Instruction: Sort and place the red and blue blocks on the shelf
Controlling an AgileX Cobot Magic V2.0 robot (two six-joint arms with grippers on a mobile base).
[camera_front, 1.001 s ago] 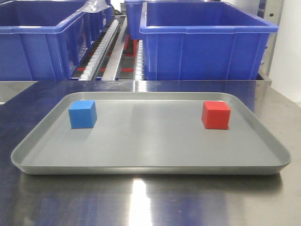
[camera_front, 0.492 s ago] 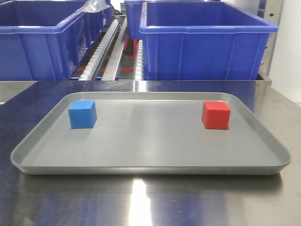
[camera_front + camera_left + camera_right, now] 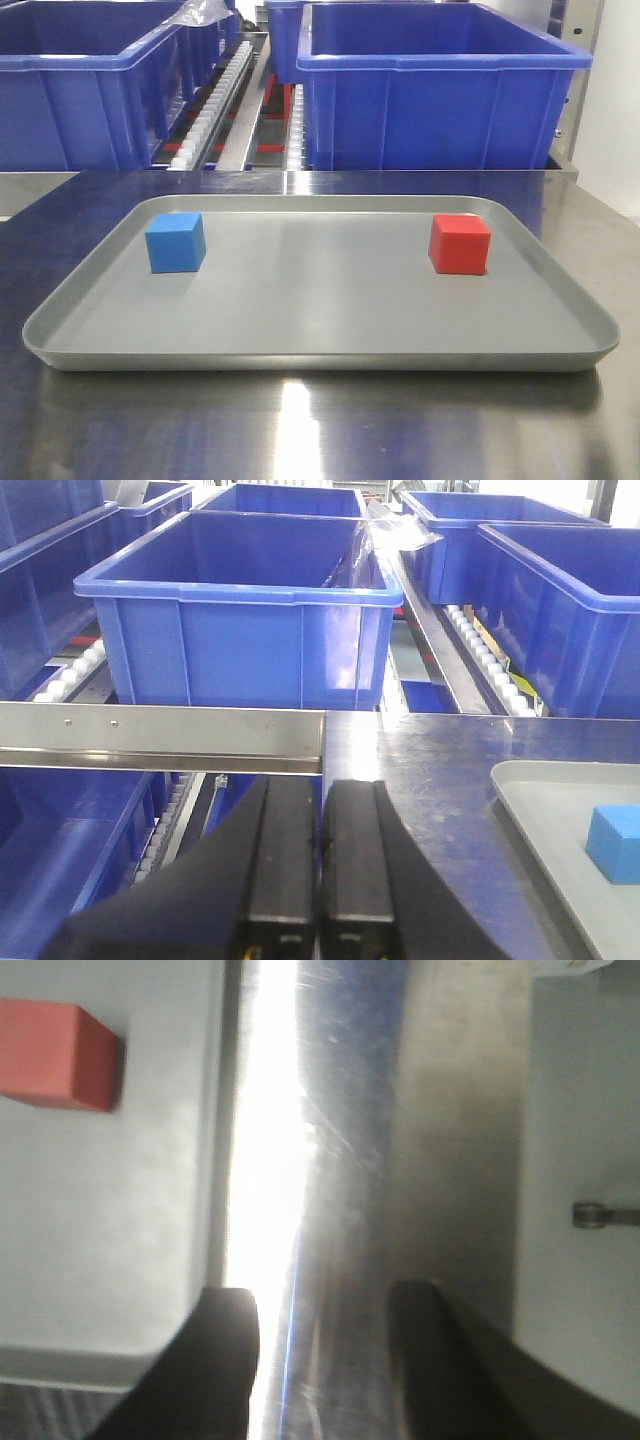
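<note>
Red block (image 3: pixel 55 1055) ahead-left of right end effector (image 3: pixel 322 1308)

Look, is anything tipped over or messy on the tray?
Nothing stands out. The blue block and the red block sit flat and apart on the grey tray, nothing is spilled, and the blue bins behind stand upright.

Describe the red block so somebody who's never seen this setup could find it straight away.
On the steel table, before the big blue bins, lies a shallow grey tray. The red block sits toward its far right corner in the front view. Its only neighbour, the blue block at far left, matches in size but not colour.
</note>
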